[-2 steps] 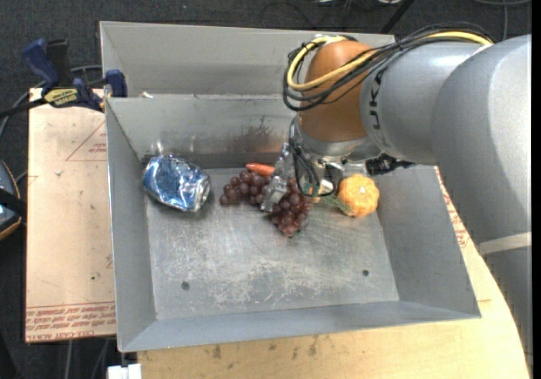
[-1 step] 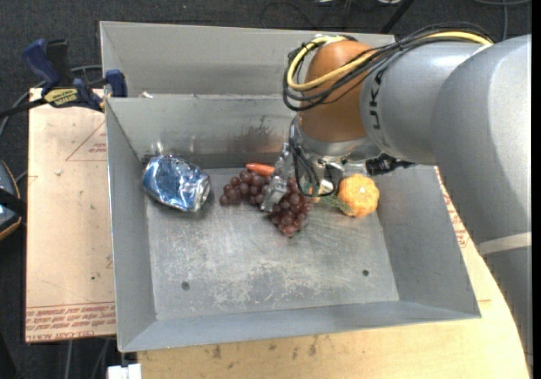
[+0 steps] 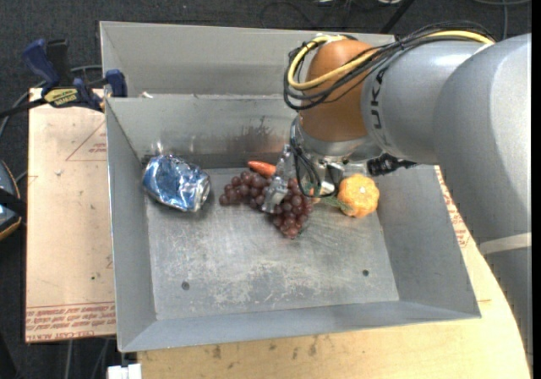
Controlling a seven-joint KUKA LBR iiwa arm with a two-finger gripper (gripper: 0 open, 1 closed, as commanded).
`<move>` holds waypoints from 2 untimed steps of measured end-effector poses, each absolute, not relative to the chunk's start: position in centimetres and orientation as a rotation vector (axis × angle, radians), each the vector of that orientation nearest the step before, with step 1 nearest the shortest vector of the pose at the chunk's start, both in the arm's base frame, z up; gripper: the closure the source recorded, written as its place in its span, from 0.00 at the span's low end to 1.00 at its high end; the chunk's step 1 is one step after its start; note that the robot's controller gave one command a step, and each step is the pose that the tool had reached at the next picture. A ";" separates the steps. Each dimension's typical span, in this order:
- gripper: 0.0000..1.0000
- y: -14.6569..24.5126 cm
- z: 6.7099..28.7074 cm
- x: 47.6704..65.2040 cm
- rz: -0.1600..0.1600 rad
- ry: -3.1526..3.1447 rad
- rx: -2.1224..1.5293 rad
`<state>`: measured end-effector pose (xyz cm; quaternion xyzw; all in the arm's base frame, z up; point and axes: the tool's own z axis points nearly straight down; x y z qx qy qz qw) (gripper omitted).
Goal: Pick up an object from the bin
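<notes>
My gripper (image 3: 286,189) is down at the back middle of the bin, its fingers set into a dark purple bunch of grapes (image 3: 254,191). The bunch spreads to the left and below the fingertips. Just behind the gripper a small orange carrot (image 3: 262,168) lies against the back wall. A round orange fruit (image 3: 358,196) sits close on the gripper's right. I cannot make out how far apart the fingers stand among the grapes.
A crumpled shiny blue foil bag (image 3: 176,184) lies at the back left of the bin. The arm and its orange cover hang over the back right part of the bin.
</notes>
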<state>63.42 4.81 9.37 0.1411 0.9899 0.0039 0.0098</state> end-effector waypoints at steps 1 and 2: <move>1.00 4.7 10.8 63.0 0.002 3.111 0.442; 1.00 4.7 13.0 63.0 0.001 3.113 0.443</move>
